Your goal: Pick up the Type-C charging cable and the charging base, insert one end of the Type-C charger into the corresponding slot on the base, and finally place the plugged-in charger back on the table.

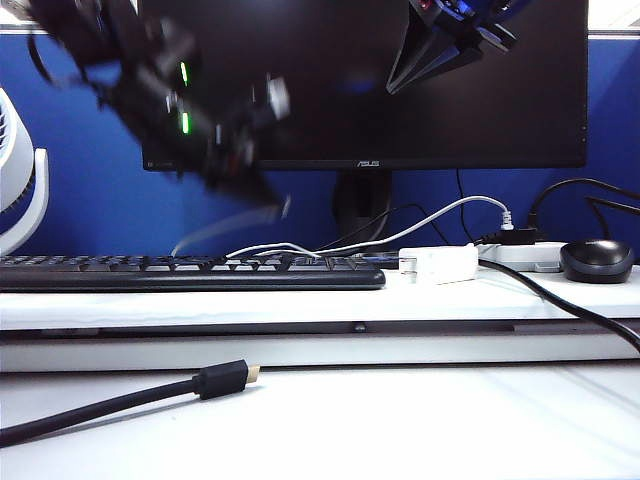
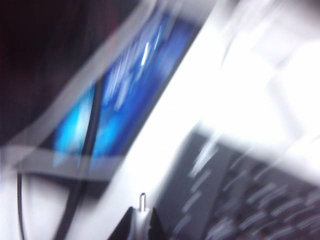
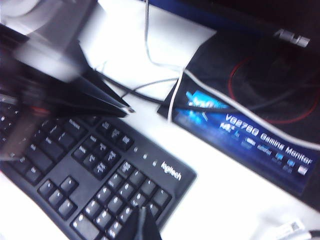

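My left gripper is a blur in the air above the keyboard, in front of the monitor's lower left. It is shut on the plug of the Type-C charging cable, whose metal tip sticks out past the jaws. The thin white cable trails down from it toward the keyboard. The charging base, a small white block with prongs, lies on the raised ledge of the table right of the keyboard. My right gripper hangs high at the upper right, shut and empty, and over the keyboard's corner in its own wrist view.
A black keyboard spans the ledge below the monitor. A white power strip and a black mouse sit at the right. A thick black cable with a gold plug lies on the lower table. A fan stands at the far left.
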{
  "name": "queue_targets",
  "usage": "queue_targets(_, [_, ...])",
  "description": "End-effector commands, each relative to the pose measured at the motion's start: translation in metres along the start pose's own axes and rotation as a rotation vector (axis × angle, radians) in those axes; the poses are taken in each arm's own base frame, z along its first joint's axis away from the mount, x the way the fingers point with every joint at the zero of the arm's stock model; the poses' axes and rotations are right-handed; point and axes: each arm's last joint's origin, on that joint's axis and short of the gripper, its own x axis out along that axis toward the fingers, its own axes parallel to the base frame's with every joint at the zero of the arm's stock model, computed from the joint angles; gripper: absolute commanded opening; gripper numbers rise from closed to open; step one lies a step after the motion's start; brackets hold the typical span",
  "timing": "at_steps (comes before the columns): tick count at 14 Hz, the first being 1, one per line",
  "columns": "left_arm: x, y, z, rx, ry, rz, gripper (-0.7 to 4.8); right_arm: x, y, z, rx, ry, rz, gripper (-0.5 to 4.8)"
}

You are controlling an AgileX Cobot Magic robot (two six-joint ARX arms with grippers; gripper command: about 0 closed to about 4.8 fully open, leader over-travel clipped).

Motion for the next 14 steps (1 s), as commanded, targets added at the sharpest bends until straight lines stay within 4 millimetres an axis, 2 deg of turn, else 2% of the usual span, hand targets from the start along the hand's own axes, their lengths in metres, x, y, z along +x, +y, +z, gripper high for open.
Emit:
queue_targets(1, [-0.023, -0.006, 0.029, -0.044, -0.163, -0.066, -0.07, -0.002, 0.001, 0.004, -0.013, -0.033, -0.002, -0.01])
queue_targets(5, [-0.052, -0.019, 0.056, -0.121, -0.301, -0.222, -0.07, -0.01, 0.003, 0.005, -0.014, -0.039, 0.004, -0.01])
queue_targets(7, [-0.056, -0.022, 0.059, -0.171, -0.323, -0.32, -0.07, -0.017, 0.005, 0.003, 0.065, -0.011, 0.003, -0.01])
queue_targets(10, [-0.059, -0.025, 0.06, -0.168, -0.347, -0.421, -0.07, -0.02, 0.007, -0.009, 0.357, 0.119, 0.006, -0.01])
queue_targets(13, [-0.064, -0.027, 0.064, -0.153, -0.36, -0.424, -0.07, -0.022, 0.009, -0.022, 0.403, 0.251, 0.016, -0.01])
queue_targets(14, [-0.067, -0.028, 0.066, -0.143, -0.368, -0.418, -0.07, -0.023, 0.01, -0.026, 0.34, 0.296, 0.015, -0.01])
